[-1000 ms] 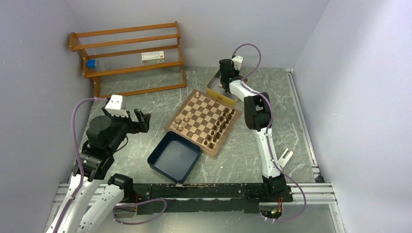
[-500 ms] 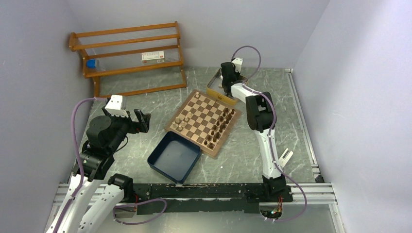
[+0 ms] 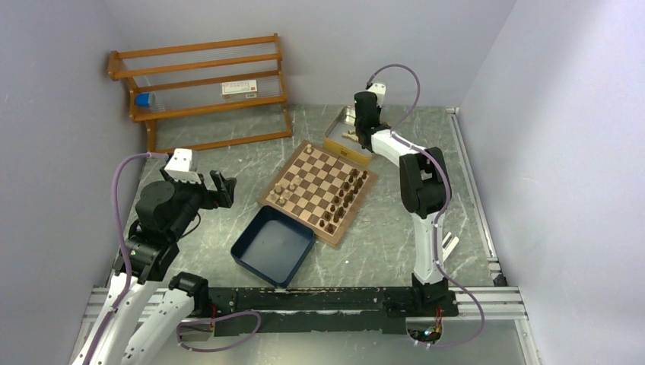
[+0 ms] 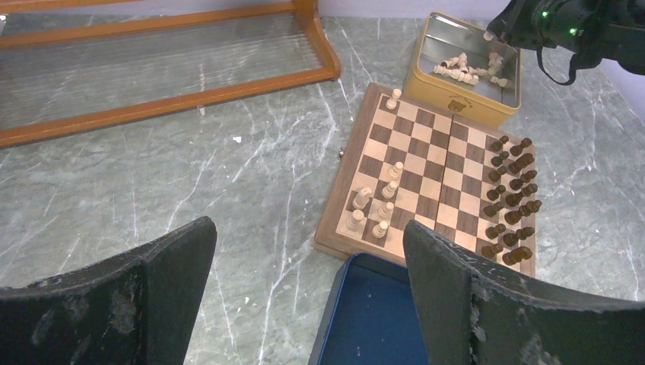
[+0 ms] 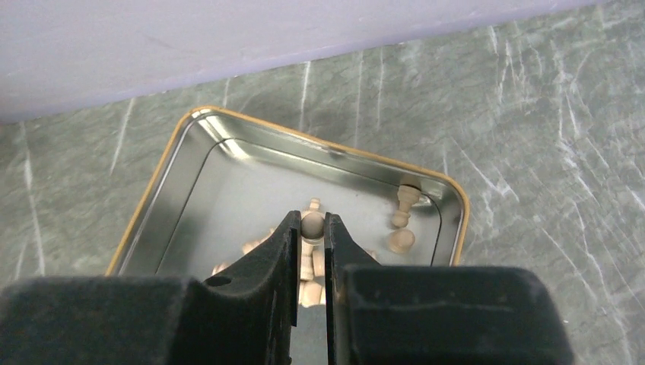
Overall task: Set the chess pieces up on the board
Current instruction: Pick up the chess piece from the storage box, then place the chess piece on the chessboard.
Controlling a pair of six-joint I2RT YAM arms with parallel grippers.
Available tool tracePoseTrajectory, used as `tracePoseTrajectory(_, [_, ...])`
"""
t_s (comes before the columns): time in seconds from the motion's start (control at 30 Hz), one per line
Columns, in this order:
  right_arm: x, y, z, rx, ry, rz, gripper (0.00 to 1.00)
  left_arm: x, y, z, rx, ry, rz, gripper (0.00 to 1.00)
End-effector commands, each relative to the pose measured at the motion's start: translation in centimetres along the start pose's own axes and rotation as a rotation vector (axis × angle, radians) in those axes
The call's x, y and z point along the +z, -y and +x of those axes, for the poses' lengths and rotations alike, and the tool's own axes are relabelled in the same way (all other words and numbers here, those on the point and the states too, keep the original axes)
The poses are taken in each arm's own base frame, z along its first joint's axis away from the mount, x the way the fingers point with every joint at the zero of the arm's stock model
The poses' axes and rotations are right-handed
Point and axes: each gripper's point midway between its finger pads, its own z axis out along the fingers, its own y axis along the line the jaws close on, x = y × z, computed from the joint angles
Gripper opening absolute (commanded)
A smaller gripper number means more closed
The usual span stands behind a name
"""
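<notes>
The board (image 3: 314, 181) (image 4: 426, 163) lies in the middle of the table. Dark chess pieces (image 3: 342, 199) (image 4: 513, 198) fill its right edge in two rows. A few light chess pieces (image 3: 283, 194) (image 4: 376, 205) stand at its left edge. More light pieces (image 5: 401, 222) (image 4: 464, 68) lie loose in the metal tin (image 3: 336, 135) (image 5: 175, 167). Above that tin, my right gripper (image 5: 312, 226) (image 3: 363, 128) is shut on the round head of a light pawn (image 5: 312, 222). My left gripper (image 4: 308, 228) (image 3: 220, 190) hangs open and empty at the left, clear of the board.
A navy blue tray (image 3: 270, 247) (image 4: 395, 319) sits against the board's near-left side. A wooden rack (image 3: 205, 84) (image 4: 152, 68) stands along the back left. The tin rests close to the back wall, touching the board's far corner.
My right wrist has risen and shifted right over the tin, its jaws closing the last bit onto the pawn. The left arm has not moved.
</notes>
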Motion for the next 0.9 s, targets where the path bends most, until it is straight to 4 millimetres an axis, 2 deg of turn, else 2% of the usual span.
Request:
tracePoseTrajectory(0.0, [-2.1, -1.1, -1.7, 0.001, 0.025, -0.096, 0.09, 0.2, 0.3, 0.0, 0.000, 0.005, 0.017, 0.97])
tracePoseTrajectory(0.13, [-4.8, -2.3, -1.4, -0.034, 0.030, -0.166, 0.10, 0.2, 0.2, -0.1, -0.001, 0.005, 0.012, 0.97])
tracePoseTrajectory(0.5, [-13.6, -8.8, 1.3, -0.172, 0.053, -0.448, 0.13, 0.2, 0.2, -0.1, -0.002, 0.005, 0.009, 0.97])
tracePoseTrajectory(0.73, [-19.3, -13.6, 4.8, -0.284, 0.080, -0.711, 0.15, 0.2, 0.2, -0.1, -0.003, 0.007, 0.009, 0.98])
tracePoseTrajectory(0.87, [-20.5, -14.6, 6.6, -0.299, 0.079, -0.771, 0.16, 0.1, 0.2, -0.1, -0.002, 0.008, 0.009, 0.97])
